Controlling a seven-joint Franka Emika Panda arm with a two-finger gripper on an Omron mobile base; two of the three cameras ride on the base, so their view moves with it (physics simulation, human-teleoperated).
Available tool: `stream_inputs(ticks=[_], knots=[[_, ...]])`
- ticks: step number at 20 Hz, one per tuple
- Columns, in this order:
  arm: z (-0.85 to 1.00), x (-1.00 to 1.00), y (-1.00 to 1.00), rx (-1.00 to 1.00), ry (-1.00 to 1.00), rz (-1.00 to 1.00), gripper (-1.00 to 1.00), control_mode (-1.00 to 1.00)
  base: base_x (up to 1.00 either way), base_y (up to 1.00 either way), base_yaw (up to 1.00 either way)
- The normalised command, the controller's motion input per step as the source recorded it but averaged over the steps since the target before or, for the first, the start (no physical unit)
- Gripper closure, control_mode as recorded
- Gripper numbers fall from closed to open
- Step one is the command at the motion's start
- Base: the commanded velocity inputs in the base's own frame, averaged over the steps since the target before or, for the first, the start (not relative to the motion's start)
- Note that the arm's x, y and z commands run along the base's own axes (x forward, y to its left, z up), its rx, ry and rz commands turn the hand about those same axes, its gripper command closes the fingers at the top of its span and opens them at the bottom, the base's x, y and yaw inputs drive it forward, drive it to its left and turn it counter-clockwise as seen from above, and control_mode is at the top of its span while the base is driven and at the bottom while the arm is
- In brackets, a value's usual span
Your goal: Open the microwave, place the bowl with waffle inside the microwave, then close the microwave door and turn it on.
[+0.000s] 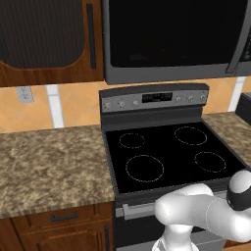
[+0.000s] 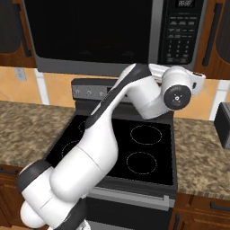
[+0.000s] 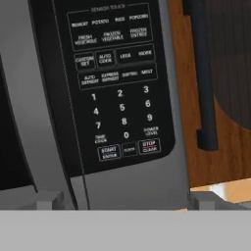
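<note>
Nearest the base, the white arm rises over the front of one black-topped stove, which carries four burner rings on its glass surface and a raised grey back panel with a small display and a row of knobs. Speckled granite counter runs on both sides of the stove, with wooden drawer fronts below and an orange tiled wall behind, where one wall socket is seen on the left. In the right base view the arm bends upward and its wrist sits high, just below the right end of the microwave. The gripper is close before the microwave's control panel; two finger tips show at the bottom of the hand view, set well apart with nothing between them, so the jaws stand spread and hold nothing. The panel presents a numeric keypad and rows of labelled preset buttons, with a start key and a stop key at its foot. The microwave door, one wide black glass panel in a grey frame, lies flush with the body, closed, its long grey bar handle just left of the panel. Through the dark glass the interior cannot be made out. Farthest, one dark-panelled wooden cabinet door with a black bar pull stands to the right of the microwave, and another to its left.
</note>
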Motion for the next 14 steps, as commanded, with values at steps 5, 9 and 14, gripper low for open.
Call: stream_inputs(ticks=[5,9,14], knots=[[0.1,0.32,-0.07,0.0,0.0,-0.04,-1.0,-1.0,0.0,0.0,0.0],[0.0,0.24,-0.34,0.0,0.0,0.0,-1.0,-1.0,0.0,0.0,0.0],[0.0,0.23,-0.38,0.0,0.0,0.01,-1.0,-1.0,0.0,0.0,0.0]])
